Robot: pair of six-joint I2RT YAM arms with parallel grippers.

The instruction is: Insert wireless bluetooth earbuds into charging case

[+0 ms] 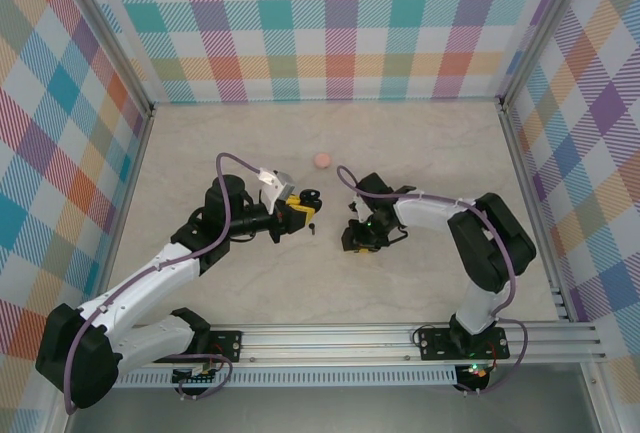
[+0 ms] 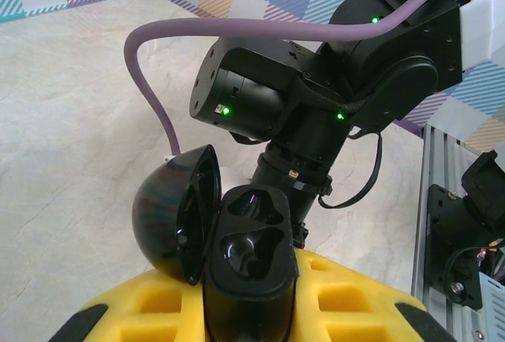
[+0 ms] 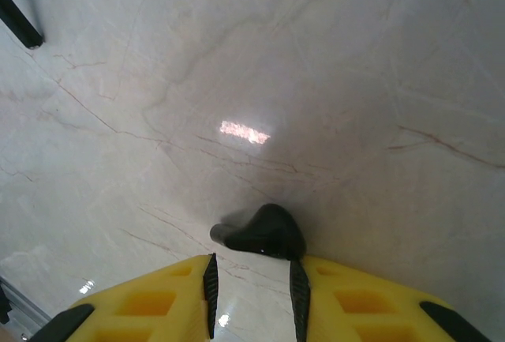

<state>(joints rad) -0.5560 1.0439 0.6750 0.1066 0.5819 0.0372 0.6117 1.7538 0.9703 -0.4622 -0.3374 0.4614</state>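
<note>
Operator: Slippage is what is worrying me. The right gripper (image 3: pixel 252 277) is standing narrow, its yellow tips flanking the glossy black stemmed earbud (image 3: pixel 264 233), which is lying on the pale veined marble tabletop (image 3: pixel 355 81). I cannot tell whether the pads are actually biting.

Observer: Agreed. The bud is sitting right at the tip ends, so a lift is probably risking it squirting out and skittering away.

Operator: The left gripper (image 1: pixel 294 210) is clamping the glossy black clamshell charging case (image 2: pixel 251 235), with its lid (image 2: pixel 175 214) hanging open and both sockets (image 2: pixel 246 257) looking empty.

Observer: The case is tilting, so a crooked approach is risking the stem jamming on a socket rim, or the lid getting knocked shut.

Operator: Writing anywhere?

Observer: None is showing. No brand or label is reading on case or bud.
</note>
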